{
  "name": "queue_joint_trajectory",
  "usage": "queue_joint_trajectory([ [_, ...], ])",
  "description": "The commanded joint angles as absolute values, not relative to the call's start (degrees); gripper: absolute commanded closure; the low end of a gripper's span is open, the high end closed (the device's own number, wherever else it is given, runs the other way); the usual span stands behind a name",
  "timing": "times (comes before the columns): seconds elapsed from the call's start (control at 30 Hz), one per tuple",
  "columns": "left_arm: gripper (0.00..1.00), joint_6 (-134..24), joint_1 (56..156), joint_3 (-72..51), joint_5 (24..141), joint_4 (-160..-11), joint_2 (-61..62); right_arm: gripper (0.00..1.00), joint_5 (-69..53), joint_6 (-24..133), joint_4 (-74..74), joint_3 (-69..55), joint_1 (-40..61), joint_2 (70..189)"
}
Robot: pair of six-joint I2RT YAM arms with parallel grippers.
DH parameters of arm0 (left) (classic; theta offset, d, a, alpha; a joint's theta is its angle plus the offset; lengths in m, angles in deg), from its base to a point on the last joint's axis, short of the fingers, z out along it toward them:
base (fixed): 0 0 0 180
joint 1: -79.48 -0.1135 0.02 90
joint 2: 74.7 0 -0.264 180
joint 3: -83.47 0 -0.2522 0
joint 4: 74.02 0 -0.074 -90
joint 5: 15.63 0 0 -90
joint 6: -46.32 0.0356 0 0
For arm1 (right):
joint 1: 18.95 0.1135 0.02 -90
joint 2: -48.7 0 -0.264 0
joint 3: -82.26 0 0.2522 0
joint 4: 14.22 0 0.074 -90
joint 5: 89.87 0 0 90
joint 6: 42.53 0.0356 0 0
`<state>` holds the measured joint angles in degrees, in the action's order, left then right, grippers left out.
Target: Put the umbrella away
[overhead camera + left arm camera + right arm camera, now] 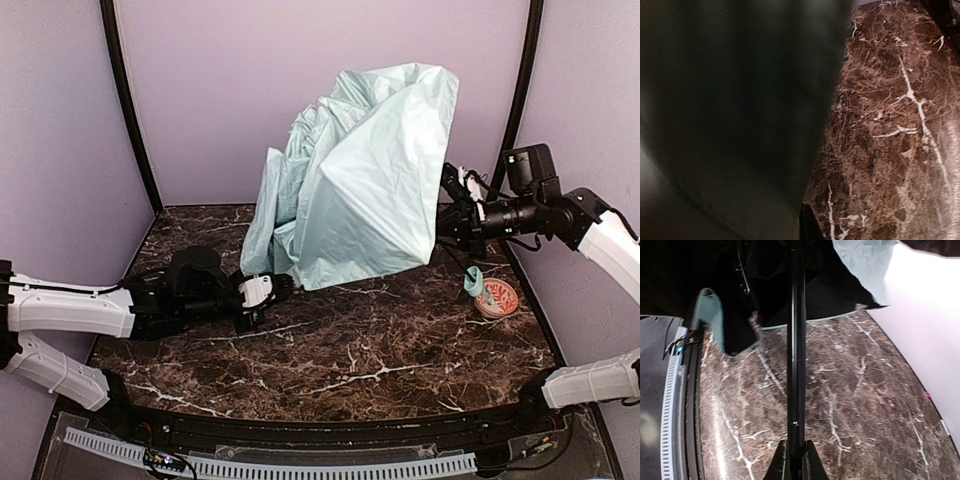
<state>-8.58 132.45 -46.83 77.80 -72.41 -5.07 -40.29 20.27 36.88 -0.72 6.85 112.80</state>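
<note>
The umbrella (360,180) stands half collapsed at the back middle of the marble table, a heap of pale mint fabric. My right gripper (452,215) reaches in under its right side. In the right wrist view it (796,447) is shut on the thin black shaft (796,340), which runs away into the black lining (770,280). A small mint handle (474,283) shows below that gripper. My left gripper (278,287) is shut at the canopy's lower left hem. Dark fabric (730,110) fills its wrist view beside one black fingertip (810,226); whether fabric is pinched is hidden.
A pink round object (497,298) lies at the table's right edge beside the handle. Lavender walls and black corner posts (130,110) close in the back and sides. A white cable chain (270,465) runs along the near edge. Bare marble (380,350) lies in front of the umbrella.
</note>
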Motion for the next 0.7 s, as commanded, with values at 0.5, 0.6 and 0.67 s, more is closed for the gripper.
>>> queue_joint_trajectory([
  [0.5,1.0,14.84,120.29,-38.01,79.47,-23.59,30.04,1.0,-29.98,19.25,41.82,8.37,20.97,113.68],
  [0.6,1.0,16.22,119.33,-34.63,80.26,-21.91,34.95,1.0,-29.59,19.16,40.06,11.2,23.35,113.33],
  [0.67,1.0,16.93,119.21,-33.86,80.41,-20.08,37.84,1.0,-29.85,18.93,37.62,14.0,24.39,112.95],
])
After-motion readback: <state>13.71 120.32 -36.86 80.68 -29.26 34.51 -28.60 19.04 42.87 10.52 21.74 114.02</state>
